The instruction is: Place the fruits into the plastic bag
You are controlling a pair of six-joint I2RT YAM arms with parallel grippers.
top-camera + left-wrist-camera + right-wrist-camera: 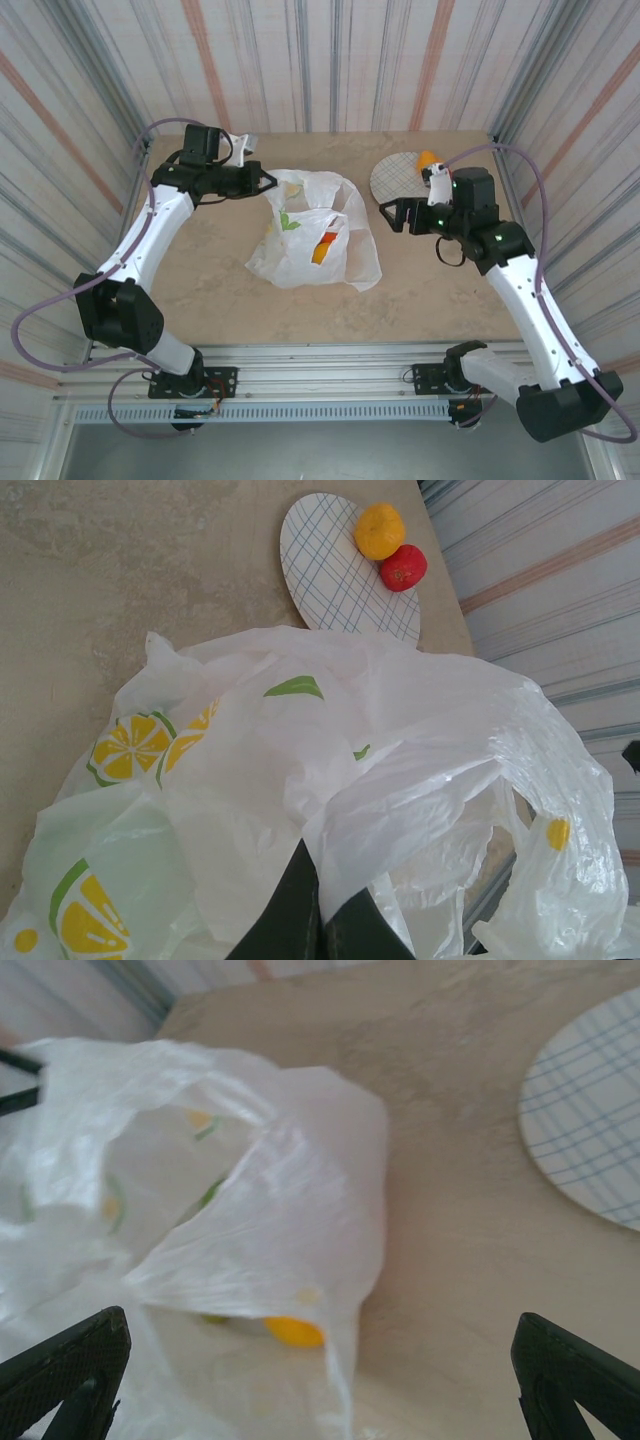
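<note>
**A:** How does the left gripper (pixel 320 905) stand?

**B:** Its jaws are pressed together on a fold of the plastic bag (pixel 400 740). In its wrist view the thin film rises straight out from between the two dark fingers (pixel 285 920). From above, it grips the bag at the far left edge.

**A:** And the right gripper (pixel 392 213)?

**B:** Its jaws are spread wide with nothing between them. It hangs just to the right of the bag without touching it, by the near edge of the plate (pixel 390 172), and it faces the bag's open side.

**A:** Where does the bag lie?

**B:** It lies crumpled in the middle of the table (pixel 200 285), between the two arms. It is translucent white, printed with lemon slices and green leaves.

**A:** Is anything inside it?

**B:** A yellow-orange fruit (pixel 295 1332) shows through the film low in the bag. Beside it is a patch of green, too blurred to tell what it is.

**A:** And outside the bag?

**B:** The round checked plate sits at the far right of the table, close beside the bag. An orange (pixel 380 530) and a red apple (pixel 403 568) rest at the plate's right edge, touching each other.
</note>
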